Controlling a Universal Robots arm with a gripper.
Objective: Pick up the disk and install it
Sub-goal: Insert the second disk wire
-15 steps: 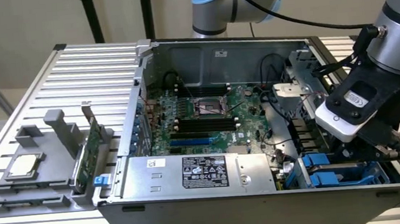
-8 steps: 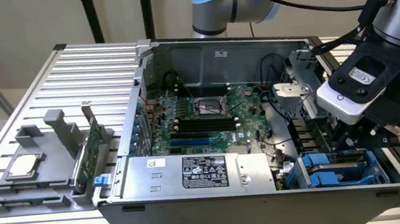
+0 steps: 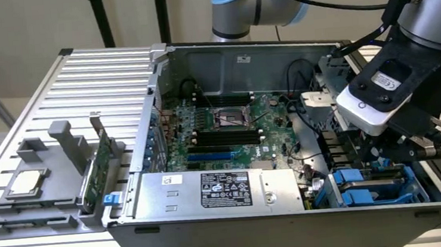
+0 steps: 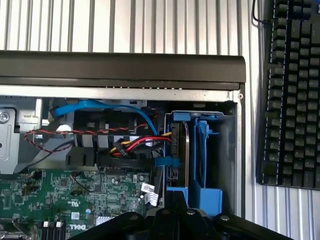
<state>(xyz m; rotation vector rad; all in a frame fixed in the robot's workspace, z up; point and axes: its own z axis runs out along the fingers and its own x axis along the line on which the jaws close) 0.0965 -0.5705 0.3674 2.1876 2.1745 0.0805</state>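
The disk point(image 4: 181, 150) stands on edge in the drive bay at the corner of the open computer case, with its bright blue carrier frame point(image 4: 201, 145) around it. In the exterior view the disk's blue frame point(image 3: 362, 186) shows low in the case at the exterior view's right. My gripper point(image 3: 383, 156) hangs straight above that bay, largely hidden under the wrist. In the wrist view my gripper point(image 4: 175, 204) sits right at the near end of the disk. Whether it touches the disk is unclear.
The case holds a green motherboard point(image 3: 221, 129), a silver power supply point(image 3: 218, 189) and red and blue cables point(image 4: 125, 142) beside the bay. A grey holder at the exterior view's left carries a square chip point(image 3: 24, 182) and a green card point(image 3: 97, 170). A black keyboard point(image 4: 290, 95) lies outside the case.
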